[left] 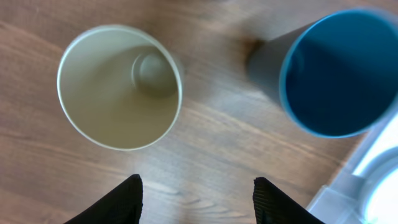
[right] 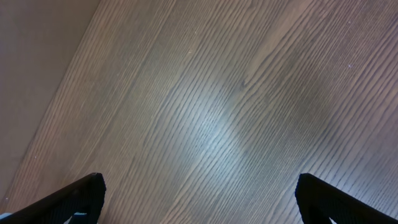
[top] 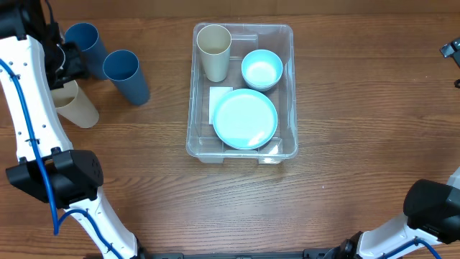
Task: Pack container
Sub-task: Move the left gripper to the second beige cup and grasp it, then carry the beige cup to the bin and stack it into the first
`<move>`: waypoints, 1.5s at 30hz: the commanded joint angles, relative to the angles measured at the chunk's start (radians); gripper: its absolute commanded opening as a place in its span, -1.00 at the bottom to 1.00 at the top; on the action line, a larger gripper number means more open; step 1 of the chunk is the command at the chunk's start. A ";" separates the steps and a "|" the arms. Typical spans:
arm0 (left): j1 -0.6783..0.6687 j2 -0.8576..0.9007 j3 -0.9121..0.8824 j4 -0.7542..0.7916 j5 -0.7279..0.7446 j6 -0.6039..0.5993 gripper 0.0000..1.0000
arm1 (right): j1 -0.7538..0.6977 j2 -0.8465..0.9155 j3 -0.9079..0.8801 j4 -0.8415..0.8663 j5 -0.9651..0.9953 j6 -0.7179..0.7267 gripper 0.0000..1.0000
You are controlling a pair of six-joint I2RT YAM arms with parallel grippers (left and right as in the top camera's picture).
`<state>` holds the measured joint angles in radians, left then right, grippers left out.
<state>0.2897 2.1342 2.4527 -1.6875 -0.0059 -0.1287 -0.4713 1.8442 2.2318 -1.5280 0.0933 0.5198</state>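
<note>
The clear container [top: 194,108] stands mid-table and holds an upright beige cup [top: 214,52], a light blue bowl [top: 261,69] and a light blue plate [top: 245,119]. On the table left of it are two dark blue cups [top: 126,74] [top: 83,43] and a beige cup [top: 77,106]. My left gripper [top: 66,63] hovers over these cups, open and empty. Its wrist view looks down into the beige cup [left: 118,87] and one blue cup [left: 339,71], with the left gripper [left: 198,194] over bare wood between them. My right gripper [right: 199,190] is open above bare table.
A corner of the container [left: 367,186] shows at the lower right of the left wrist view. The right gripper [top: 451,50] is only just visible at the far right edge of the overhead view. A white label [top: 218,101] lies under the plate.
</note>
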 commanded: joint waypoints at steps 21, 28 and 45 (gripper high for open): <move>0.018 0.050 -0.271 0.311 -0.093 0.100 0.14 | -0.002 -0.009 0.014 0.004 0.010 0.000 1.00; 0.017 0.051 -0.441 0.433 -0.045 0.083 -0.92 | -0.002 -0.009 0.014 0.004 0.010 0.000 1.00; -0.135 -0.422 -0.094 0.231 -0.035 0.042 -0.92 | -0.002 -0.009 0.014 0.004 0.010 0.000 1.00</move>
<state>0.2287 1.8866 2.3074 -1.5028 -0.0605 -0.0761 -0.4713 1.8442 2.2314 -1.5276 0.0933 0.5198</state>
